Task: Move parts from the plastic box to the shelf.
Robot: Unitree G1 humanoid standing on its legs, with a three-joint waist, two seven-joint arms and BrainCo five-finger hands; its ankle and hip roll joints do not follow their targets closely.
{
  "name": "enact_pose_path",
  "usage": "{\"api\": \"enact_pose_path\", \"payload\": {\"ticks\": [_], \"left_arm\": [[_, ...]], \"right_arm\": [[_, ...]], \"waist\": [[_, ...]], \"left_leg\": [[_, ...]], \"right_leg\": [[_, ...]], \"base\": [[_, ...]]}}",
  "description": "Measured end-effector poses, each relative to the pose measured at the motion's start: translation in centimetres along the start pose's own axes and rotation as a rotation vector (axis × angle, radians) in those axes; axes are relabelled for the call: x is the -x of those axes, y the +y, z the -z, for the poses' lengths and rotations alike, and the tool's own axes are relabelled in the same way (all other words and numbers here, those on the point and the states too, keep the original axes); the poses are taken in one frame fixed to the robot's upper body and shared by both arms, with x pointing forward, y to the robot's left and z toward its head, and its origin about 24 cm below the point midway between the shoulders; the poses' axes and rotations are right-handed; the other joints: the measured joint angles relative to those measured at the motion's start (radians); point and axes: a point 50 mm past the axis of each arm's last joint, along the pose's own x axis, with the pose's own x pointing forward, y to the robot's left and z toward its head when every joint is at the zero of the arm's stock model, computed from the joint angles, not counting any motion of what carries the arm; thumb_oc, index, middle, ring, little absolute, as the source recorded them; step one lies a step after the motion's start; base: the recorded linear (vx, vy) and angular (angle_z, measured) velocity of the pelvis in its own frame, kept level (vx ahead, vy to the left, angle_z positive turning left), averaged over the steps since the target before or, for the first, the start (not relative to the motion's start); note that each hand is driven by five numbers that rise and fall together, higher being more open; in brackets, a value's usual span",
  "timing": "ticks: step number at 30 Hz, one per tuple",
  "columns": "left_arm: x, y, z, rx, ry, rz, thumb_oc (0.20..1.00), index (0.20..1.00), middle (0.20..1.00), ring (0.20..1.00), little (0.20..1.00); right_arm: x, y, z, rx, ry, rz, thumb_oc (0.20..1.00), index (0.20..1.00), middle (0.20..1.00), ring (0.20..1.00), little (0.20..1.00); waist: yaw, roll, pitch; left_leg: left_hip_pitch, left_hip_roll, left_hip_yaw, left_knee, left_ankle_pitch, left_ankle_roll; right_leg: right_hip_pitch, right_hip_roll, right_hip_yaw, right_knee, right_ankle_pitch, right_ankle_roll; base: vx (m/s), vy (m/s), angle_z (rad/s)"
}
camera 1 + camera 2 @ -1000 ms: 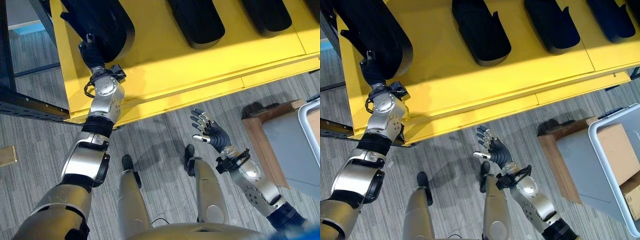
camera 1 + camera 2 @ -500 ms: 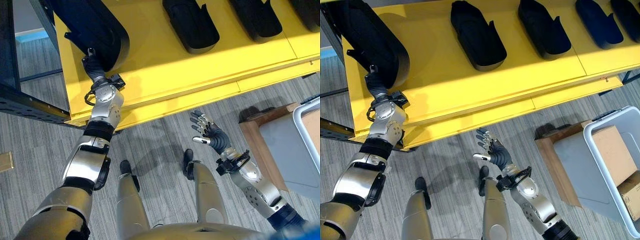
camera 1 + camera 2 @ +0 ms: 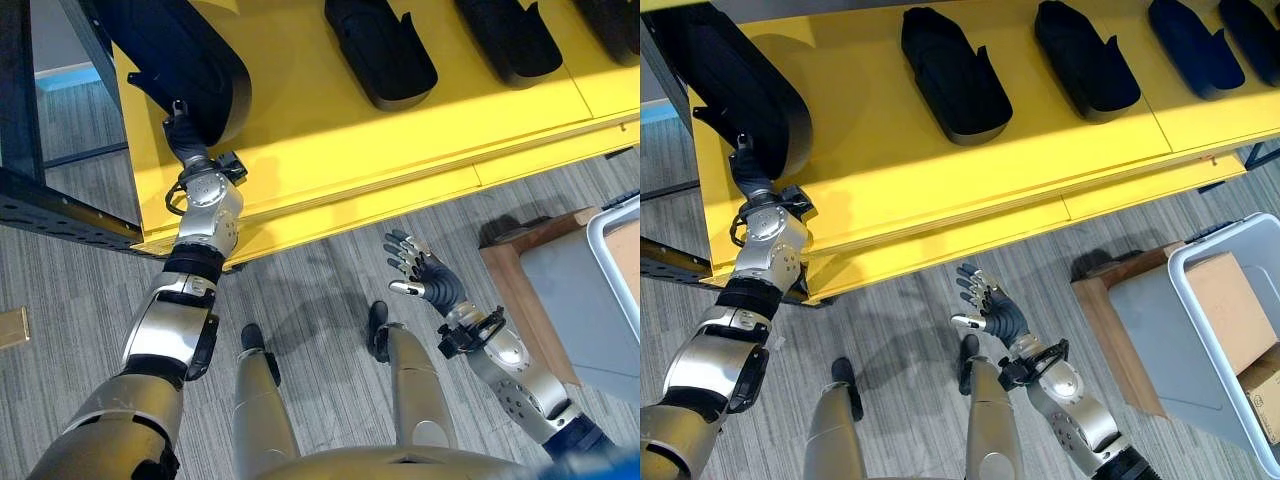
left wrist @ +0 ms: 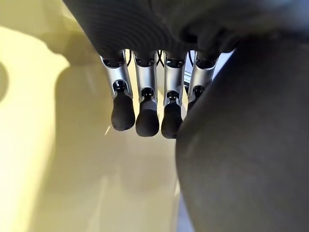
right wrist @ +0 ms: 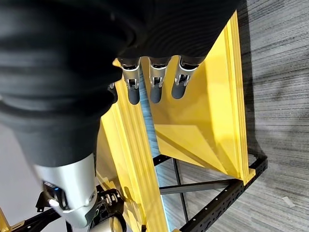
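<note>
Now the left hand (image 4: 145, 111), fingers closed, grips the edge of the big black part (image 3: 740, 85) on the yellow shelf (image 3: 940, 180), likely seating it, while the right hand (image 3: 992, 312) hangs spread and empty.

Below me the floor (image 3: 910, 330) is grey wood-grain planking, its boards running away from me. A dark metal frame (image 3: 60, 195) with a row of holes along its beam stands at my left, one upright rising beside a strip of pale blue by the far wall. At my right sits a brown wooden stand (image 3: 1110, 320) on the floor. Light falls brightly from above, throwing soft shadows on the planks.
</note>
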Motion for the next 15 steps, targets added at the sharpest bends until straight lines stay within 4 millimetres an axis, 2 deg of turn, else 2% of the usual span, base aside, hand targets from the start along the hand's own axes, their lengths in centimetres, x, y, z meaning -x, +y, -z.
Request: {"api": "enact_pose_path", "payload": {"ticks": [6,15], "left_arm": [[-0.2,1.4,0.3,-0.128,-0.019,-0.004,0.200,0.200,0.200,0.200,0.200],[-0.4,2.0,0.5,-0.207,-0.013,-0.022,0.200,0.200,0.200,0.200,0.200]], "right_arm": [[0.0,0.0,0.0,0.001,0.001,-0.001,1.000,1.000,1.000,1.000,1.000],[0.6,-0.6,0.2,0.027,0.036,-0.013,1.000,1.000,1.000,1.000,1.000]], "waist": [[0.002,0.008,-0.004],[0.004,0.010,-0.003]], "left_leg": [[-0.001,0.000,0.004,0.002,-0.001,-0.002],[0.001,0.001,0.003,0.005,-0.001,-0.001]], "right_leg": [[-0.012,-0.001,0.011,0.018,-0.006,-0.004],[-0.012,0.000,0.013,0.024,-0.007,-0.004]], "base": [[0.00,0.000,0.00],[0.00,0.000,0.00]]}}
